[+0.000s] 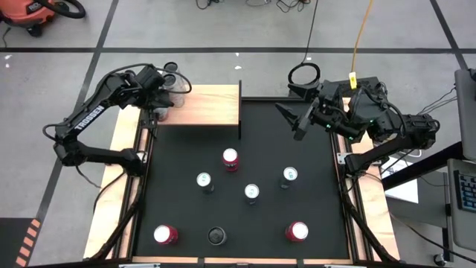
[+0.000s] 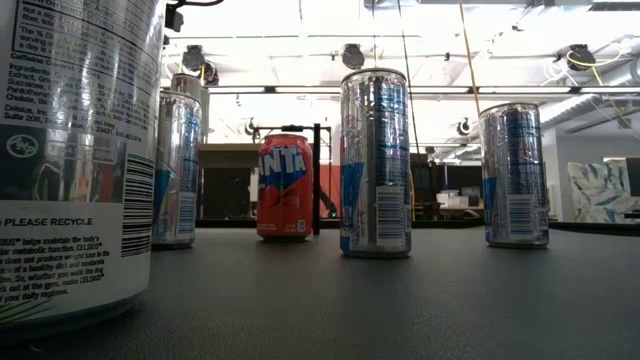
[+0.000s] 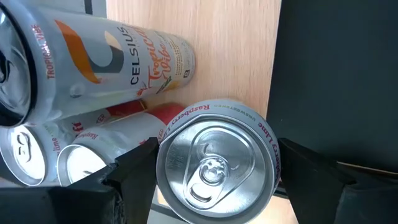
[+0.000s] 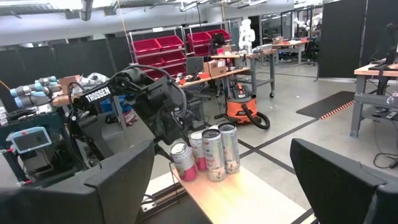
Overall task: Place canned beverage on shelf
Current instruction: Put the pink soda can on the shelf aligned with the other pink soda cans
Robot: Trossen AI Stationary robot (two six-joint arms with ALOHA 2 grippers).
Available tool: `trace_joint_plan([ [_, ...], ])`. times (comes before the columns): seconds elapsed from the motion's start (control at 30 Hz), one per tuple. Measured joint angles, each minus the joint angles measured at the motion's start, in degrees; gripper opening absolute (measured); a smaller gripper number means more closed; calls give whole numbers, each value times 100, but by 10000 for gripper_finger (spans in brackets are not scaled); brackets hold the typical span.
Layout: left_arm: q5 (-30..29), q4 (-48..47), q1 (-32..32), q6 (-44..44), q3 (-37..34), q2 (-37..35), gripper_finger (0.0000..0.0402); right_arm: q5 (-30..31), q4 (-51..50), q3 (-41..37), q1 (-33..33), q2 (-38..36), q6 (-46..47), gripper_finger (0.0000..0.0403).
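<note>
The left gripper [image 3: 214, 180] holds a silver can [image 3: 214, 165] with pink rim writing, over the shelf [image 1: 212, 104] at the table's eleven o'clock. The shelf is pale wood. The right gripper [image 1: 294, 112], at one o'clock, is wide apart.

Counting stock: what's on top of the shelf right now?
A cluster of upright cans stands at one end of the shelf, with the left gripper around one. An exact count is uncertain, since some cans hide others.

shelf [image 1: 212, 106]: right part bare | left end: cans [image 1: 172, 83] clustered | mat [image 1: 312, 186]: scattered cans, gaps between
</note>
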Motion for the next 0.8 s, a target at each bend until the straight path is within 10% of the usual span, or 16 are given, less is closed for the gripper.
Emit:
trace_joint_plan([
  [0.8, -766, -2, -1, -136, 5, -16, 327, 7, -112, -2, 0, -4, -27, 357],
])
